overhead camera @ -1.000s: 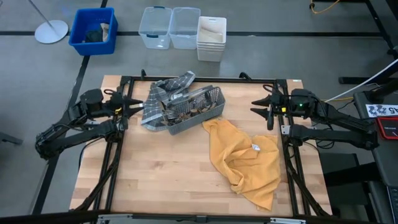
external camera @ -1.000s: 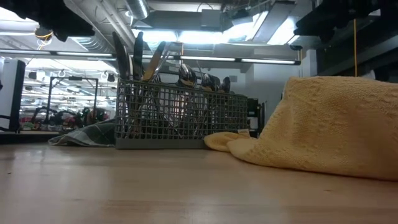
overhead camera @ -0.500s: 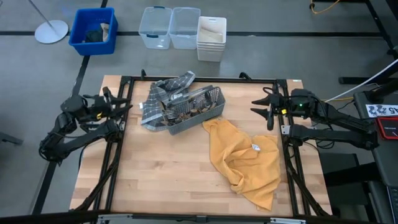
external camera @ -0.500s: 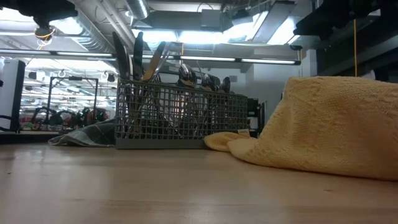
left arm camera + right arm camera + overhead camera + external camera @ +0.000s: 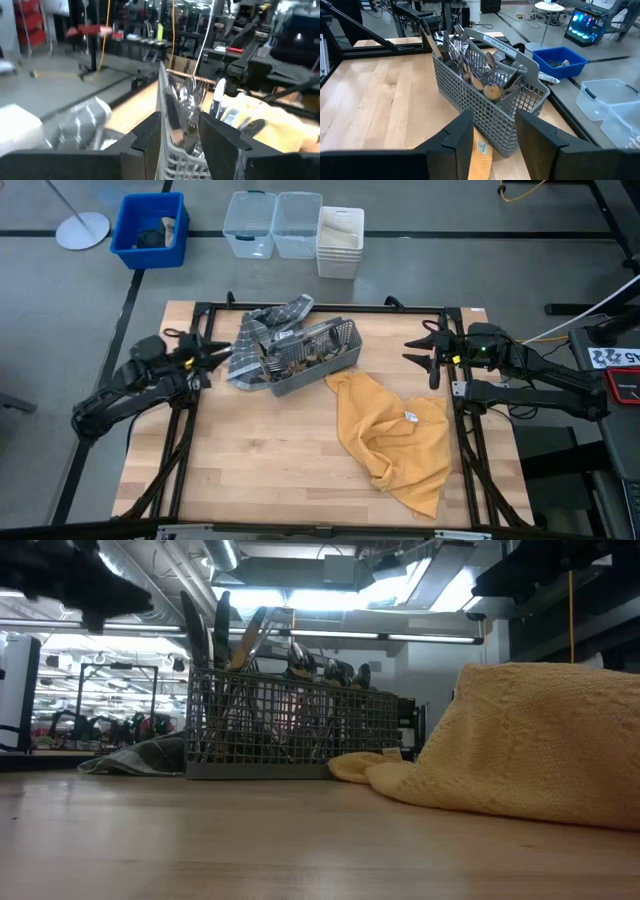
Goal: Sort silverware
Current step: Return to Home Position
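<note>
1. The silverware (image 5: 292, 360) is standing bundled in the grey wire-mesh caddy (image 5: 345, 360), with handles and bowls poking above its rim. No loose piece is showing on the counter (image 5: 270, 470).
2. The caddy is sitting toward the counter's far side, left of centre, and is resting partly on a grey plaid cloth (image 5: 258, 332). A yellow towel (image 5: 392, 435) is lying against its near right corner and spreading toward the right front.
3. The left pincer (image 5: 208, 352) is hovering over the left rail, just beside the plaid cloth and near the caddy's left end. It is pointing at the silverware, with its fingers standing apart and holding nothing.
4. The right pincer (image 5: 410, 352) is hanging by the right rail, well apart from the caddy, with bare wood between them. It is also facing the silverware, with its fingers parted and gripping nothing.
5. Compared with half a second ago, the left arm is reaching farther in toward the caddy, having been drawn back outside the rail then. A second ago it was about where it is now. In the low view its dark shape is now showing lower at the upper left.
6. The right arm, silverware, caddy, cloth and towel are lying just as they were.
</note>
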You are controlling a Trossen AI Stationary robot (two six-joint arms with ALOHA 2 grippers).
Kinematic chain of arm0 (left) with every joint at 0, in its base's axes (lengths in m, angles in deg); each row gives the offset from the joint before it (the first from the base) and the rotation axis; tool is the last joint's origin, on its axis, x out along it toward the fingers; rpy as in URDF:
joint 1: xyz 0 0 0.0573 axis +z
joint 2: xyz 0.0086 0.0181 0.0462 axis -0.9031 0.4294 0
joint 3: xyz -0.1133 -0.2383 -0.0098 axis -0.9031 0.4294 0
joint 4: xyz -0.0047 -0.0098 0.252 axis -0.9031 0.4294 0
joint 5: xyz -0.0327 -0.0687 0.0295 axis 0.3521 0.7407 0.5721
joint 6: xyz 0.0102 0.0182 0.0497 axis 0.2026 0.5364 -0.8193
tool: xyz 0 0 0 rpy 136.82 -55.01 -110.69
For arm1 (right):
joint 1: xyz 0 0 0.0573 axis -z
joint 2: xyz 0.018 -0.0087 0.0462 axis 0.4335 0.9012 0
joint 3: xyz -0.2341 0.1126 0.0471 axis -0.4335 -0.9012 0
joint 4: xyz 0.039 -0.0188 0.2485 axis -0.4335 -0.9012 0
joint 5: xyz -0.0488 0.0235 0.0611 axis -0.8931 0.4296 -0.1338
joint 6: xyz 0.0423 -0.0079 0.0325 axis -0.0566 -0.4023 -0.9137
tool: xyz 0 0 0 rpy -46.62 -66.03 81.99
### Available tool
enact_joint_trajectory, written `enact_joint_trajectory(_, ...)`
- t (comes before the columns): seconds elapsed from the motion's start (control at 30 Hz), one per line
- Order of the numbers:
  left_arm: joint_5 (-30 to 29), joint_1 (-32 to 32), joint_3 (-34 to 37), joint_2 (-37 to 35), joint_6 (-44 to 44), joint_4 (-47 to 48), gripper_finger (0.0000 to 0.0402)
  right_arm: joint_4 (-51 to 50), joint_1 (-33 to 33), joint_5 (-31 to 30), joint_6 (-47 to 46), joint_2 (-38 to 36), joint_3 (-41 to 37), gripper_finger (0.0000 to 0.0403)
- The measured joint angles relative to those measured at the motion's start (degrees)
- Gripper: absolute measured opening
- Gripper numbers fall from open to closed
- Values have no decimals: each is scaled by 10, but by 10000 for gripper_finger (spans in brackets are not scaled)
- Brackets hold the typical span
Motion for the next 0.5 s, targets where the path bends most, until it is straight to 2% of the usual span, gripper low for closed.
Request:
enact_joint_trajectory(0.1, -2, 0, 54, 0, 48, -53, 122, 0, 0, 0, 0, 0, 0, 147)
enact_joint_trajectory(0.3, -1, 0, 157, 0, 68, -210, 122, 0, 0, 0, 0, 0, 0, 147)
enact_joint_trajectory(0.43, -2, 0, 217, 0, 100, -272, 122, 2, 0, 0, 0, -3, 0, 147)
enact_joint_trajectory(0.5, -13, 0, 218, 4, 105, -276, 122, 10, 0, 0, 0, -8, 0, 147)
